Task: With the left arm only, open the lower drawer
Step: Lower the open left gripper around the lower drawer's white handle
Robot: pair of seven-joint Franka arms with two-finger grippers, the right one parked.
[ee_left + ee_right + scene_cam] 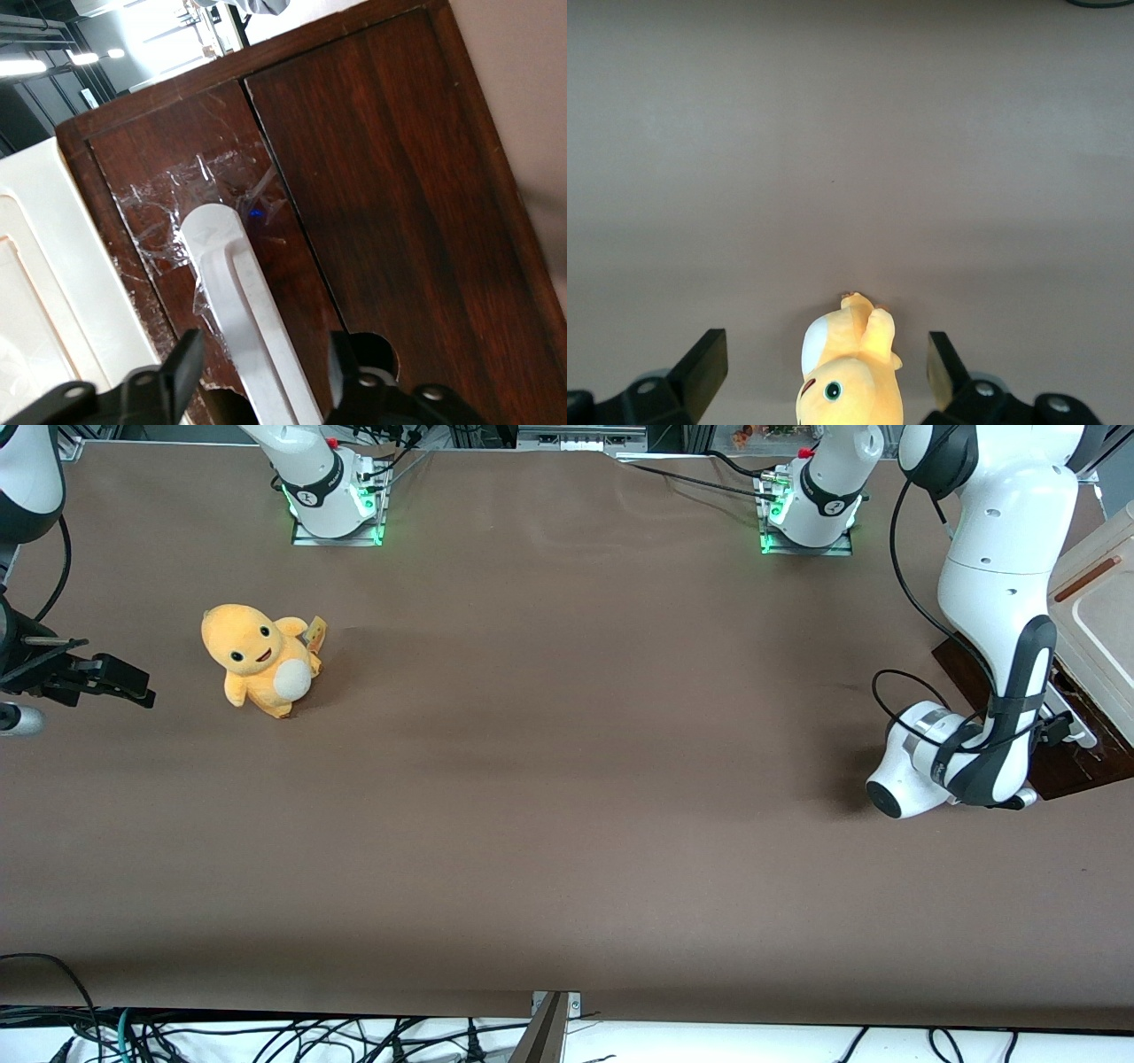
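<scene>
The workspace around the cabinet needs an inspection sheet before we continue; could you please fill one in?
Surface: brown table, bare in the middle.
Job's things: lower drawer looks shut; white bar handle taped at its end.
Clutter: yellow plush toy toward the parked arm's end.
Grippers: left arm at the cabinet; gripper open, fingers either side of the handle.
Cables: black cable looped along the left arm.
Surroundings: cabinet's beige top panel at the table edge.

a brown matte table cover (567, 797) spans the scene, faintly creased. tangled black cables (266, 1036) lie on a white surface along the edge nearest the front camera. bright ceiling lights (27, 66) glow above dark metal framing (53, 35).
</scene>
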